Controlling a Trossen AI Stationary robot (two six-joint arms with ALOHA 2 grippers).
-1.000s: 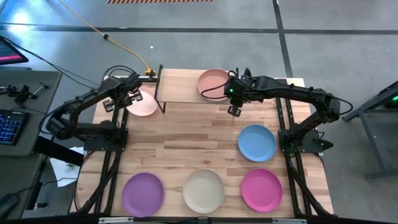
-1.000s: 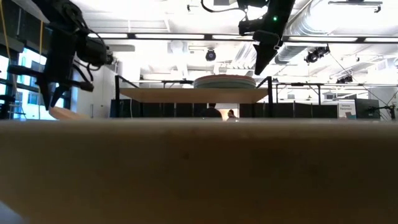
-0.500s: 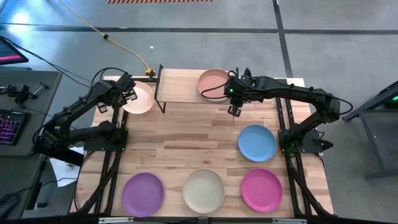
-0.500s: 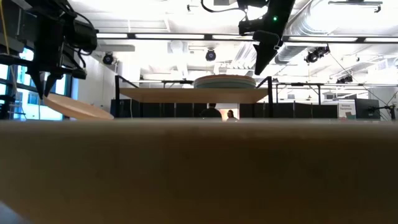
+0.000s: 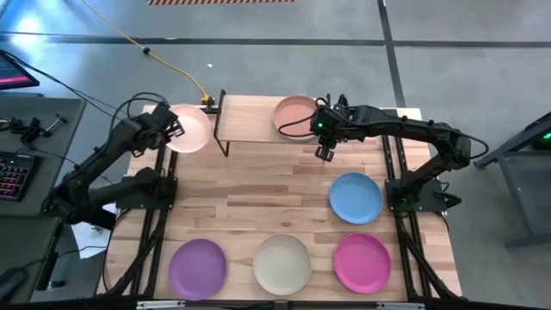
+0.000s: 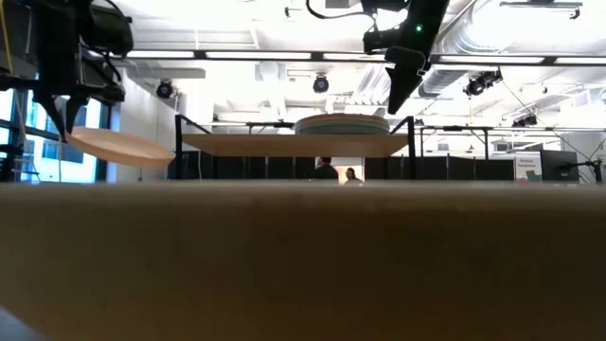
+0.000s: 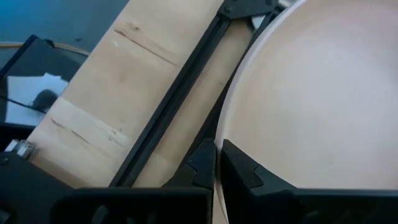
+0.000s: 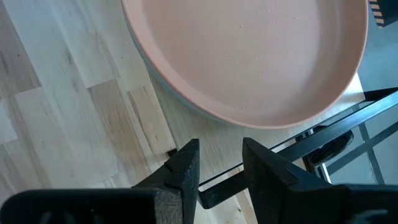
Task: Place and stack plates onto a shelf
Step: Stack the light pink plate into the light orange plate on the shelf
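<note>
Low view is mostly blocked by the surface (image 6: 303, 256) edge, so the front plates don't show there. The pale pink plate (image 7: 317, 99) runs off the left wrist view, and the shelf stack's (image 6: 343, 124) colours can't be told.

Plates: pale pink (image 5: 190, 128), peach (image 5: 296, 115), blue (image 5: 355, 197), purple (image 5: 198, 269), cream (image 5: 281, 263), magenta (image 5: 362, 263).

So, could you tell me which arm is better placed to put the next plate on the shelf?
Left: the left gripper already holds the pale pink plate raised beside the shelf. The right gripper hangs empty by the stack.
</note>
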